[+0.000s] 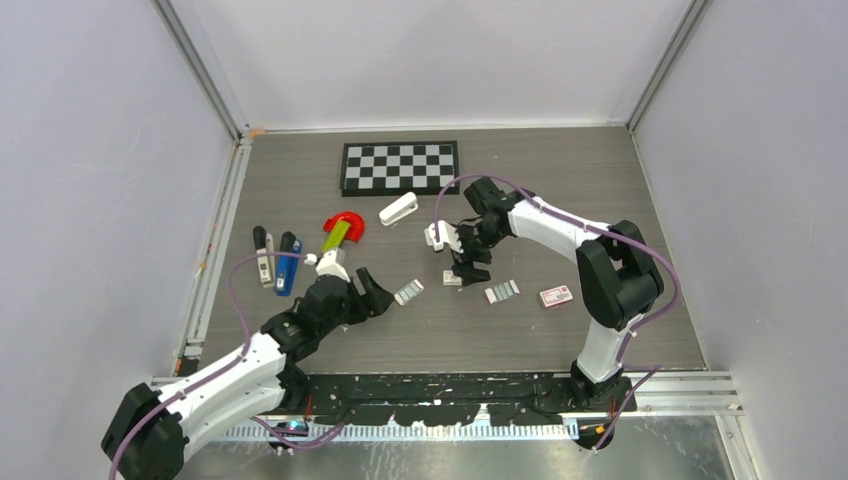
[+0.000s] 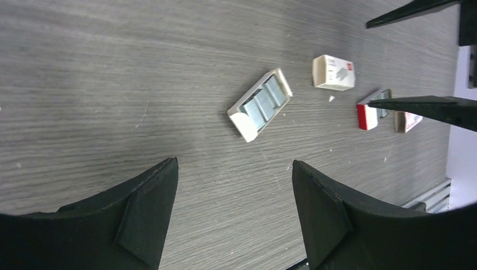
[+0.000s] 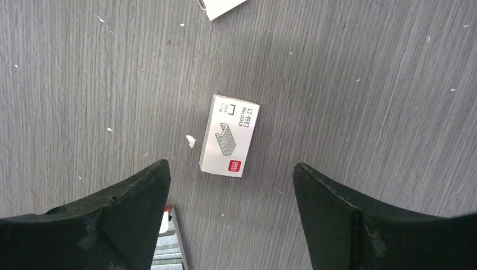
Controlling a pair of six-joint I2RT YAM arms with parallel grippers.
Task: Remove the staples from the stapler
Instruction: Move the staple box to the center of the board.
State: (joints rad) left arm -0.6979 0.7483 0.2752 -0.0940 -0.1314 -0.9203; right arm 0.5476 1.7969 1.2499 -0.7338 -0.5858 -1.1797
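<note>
The blue stapler (image 1: 287,265) lies on the table at the left, beside a black-and-white stapler (image 1: 263,255); neither wrist view shows it. My left gripper (image 1: 375,293) (image 2: 234,163) is to its right, open and empty, facing an open tray of staples (image 1: 408,292) (image 2: 260,105). My right gripper (image 1: 470,262) (image 3: 230,164) hangs open and empty over a small white staple box (image 1: 452,279) (image 3: 229,135). The tips of the right gripper's fingers (image 2: 427,104) show at the right edge of the left wrist view.
A white stapler (image 1: 398,209) and a red-and-green tool (image 1: 343,230) lie near a checkerboard (image 1: 400,166) at the back. Another staple tray (image 1: 502,291) (image 2: 371,112) and a red-printed box (image 1: 556,296) lie at the right. White walls enclose the table.
</note>
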